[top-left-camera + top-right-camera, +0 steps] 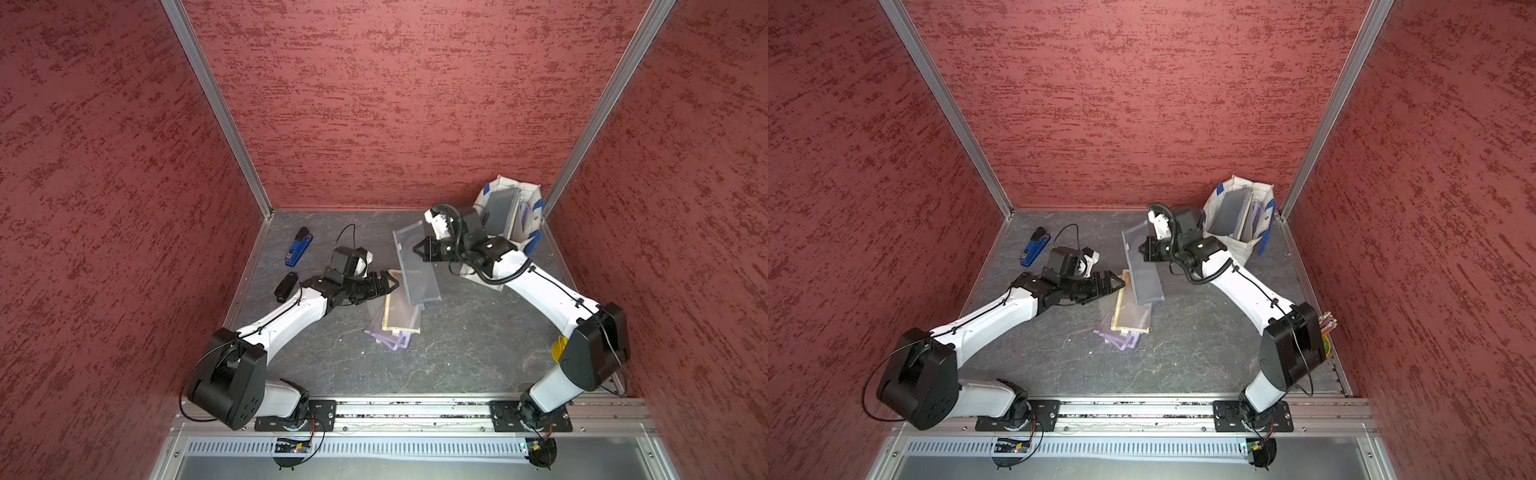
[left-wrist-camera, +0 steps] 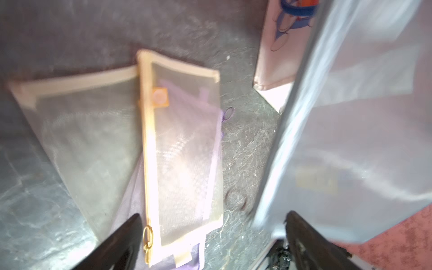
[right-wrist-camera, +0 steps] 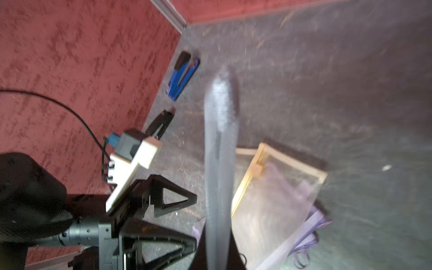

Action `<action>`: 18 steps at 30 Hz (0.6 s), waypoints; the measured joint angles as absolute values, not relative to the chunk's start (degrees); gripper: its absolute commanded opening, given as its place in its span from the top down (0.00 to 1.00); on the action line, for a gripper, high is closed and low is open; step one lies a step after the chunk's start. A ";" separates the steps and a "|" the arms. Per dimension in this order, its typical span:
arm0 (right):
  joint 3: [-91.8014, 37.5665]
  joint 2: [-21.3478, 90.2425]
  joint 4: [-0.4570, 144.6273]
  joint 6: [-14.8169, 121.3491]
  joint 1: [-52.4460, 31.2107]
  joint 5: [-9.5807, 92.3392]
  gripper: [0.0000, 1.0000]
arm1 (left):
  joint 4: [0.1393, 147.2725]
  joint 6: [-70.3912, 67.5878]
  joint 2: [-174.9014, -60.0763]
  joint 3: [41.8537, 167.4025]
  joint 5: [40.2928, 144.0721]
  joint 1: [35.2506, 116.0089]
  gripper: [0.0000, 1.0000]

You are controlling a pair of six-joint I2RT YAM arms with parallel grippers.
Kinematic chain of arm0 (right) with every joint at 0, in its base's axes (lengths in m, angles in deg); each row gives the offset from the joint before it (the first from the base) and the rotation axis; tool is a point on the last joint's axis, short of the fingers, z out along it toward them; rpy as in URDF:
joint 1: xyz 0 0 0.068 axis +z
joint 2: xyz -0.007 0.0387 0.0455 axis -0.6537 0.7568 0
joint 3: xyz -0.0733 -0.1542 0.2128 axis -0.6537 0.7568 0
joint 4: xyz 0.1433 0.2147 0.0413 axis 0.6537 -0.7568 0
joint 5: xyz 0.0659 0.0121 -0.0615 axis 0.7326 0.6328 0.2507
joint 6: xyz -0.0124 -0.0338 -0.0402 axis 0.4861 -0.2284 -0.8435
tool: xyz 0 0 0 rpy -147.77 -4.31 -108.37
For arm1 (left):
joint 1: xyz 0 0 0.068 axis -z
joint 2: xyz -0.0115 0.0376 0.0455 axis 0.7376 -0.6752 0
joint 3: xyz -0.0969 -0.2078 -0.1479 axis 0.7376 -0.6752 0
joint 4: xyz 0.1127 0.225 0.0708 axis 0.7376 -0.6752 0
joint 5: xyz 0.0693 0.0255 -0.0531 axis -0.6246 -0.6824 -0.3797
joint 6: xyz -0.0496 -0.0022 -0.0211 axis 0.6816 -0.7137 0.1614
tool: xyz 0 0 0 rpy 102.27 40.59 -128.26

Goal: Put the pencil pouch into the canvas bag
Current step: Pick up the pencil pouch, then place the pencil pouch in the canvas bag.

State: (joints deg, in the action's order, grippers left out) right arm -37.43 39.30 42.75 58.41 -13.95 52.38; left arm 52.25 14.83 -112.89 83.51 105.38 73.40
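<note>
1. The right end effector (image 1: 422,251) is pressed together on the long edge of the grey pencil pouch (image 1: 417,274), near the end of the pouch that points to 11 o'clock in both top views.
2. From that grip, most of the pouch is seen stretching toward 5 o'clock, tilted and raised above the table (image 1: 457,353).
3. The left end effector (image 1: 388,284) is spread wide and grips nothing. It is placed just beside the pouch, at the pouch's 8 o'clock.
4. The pouch is seen as a flat, long rectangle of translucent grey mesh with a grey border. In the right wrist view it is shown edge-on and blurred.
5. The canvas bag (image 1: 519,183) is stood open at the table's 1 o'clock corner, at 2 o'clock from the right end effector.
6. A yellow-trimmed pouch (image 1: 401,309) is laid on the table beneath the grey pouch's lower end.
</note>
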 measured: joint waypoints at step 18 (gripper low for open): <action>-89.89 56.56 16.74 50.17 -40.20 40.89 1.00 | 48.33 11.57 -113.78 95.33 101.67 82.88 0.01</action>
State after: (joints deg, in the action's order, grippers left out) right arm -89.89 56.56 16.74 50.17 -40.20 40.89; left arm 48.33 11.57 -113.78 95.33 101.67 82.88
